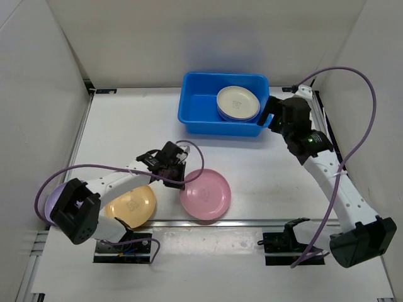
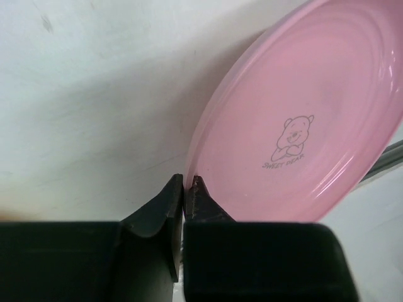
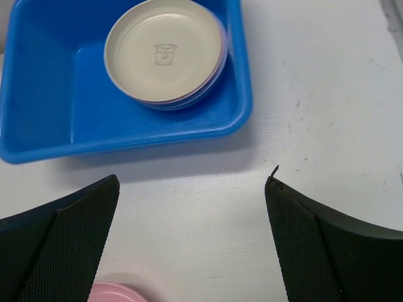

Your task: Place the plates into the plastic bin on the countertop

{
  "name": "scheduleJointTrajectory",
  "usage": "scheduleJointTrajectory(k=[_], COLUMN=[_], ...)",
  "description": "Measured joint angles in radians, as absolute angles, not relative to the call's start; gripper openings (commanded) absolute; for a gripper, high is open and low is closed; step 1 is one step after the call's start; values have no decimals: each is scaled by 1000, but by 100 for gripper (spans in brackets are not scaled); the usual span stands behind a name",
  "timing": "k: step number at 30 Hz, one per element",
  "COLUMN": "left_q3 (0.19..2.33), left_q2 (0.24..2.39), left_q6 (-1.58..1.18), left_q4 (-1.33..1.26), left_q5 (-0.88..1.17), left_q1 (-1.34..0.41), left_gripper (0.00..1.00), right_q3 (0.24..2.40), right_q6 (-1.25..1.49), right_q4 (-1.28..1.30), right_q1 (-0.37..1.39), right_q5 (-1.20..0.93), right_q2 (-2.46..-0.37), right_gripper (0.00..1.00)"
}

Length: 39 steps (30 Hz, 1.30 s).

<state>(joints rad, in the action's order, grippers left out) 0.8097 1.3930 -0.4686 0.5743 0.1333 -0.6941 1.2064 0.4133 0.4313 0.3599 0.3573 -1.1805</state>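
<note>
Left wrist view: left claw [image 2: 187, 182] pressed together at the rim of the pink plate [image 2: 302, 126], which is tilted and lifting off the bench [image 2: 94, 94]. The rim is caught. Plan: I lift slowly, watch for slip, and stay clear of the orange-yellow plate [image 1: 132, 204]. The plastic bin [image 1: 195, 113] stands further right, a cream plate [image 1: 238, 102] stacked inside. Right claw [image 1: 269, 116] is spread and empty beside the bin.
</note>
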Motion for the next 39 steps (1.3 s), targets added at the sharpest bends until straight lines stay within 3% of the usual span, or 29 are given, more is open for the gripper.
scheduleJointTrajectory(k=[5,13,19,32,39], left_q3=[932,1323,1651,2274,2324], left_q2=[1356,1422,1669,2275,2407], left_q6=[-418,-320,-267,-332,-455], left_q4=[635,640,602,624,510], left_q5=[69,-20,-91,-10,72], left_q1=[-696,-696,-669,-494,-451], left_gripper=[10,10,10,10,10], right_q3=[1157,1139,1097,1084,1083], right_q6=[494,662,711,726,727], right_q4=[477,638,704,741,758], right_q1=[358,326,321,318,314], right_q5=[513,754,802,809,809], right_q2=[-1129,-1119,-1103,-1046,-1040], right_gripper=[99,99,99,99,99])
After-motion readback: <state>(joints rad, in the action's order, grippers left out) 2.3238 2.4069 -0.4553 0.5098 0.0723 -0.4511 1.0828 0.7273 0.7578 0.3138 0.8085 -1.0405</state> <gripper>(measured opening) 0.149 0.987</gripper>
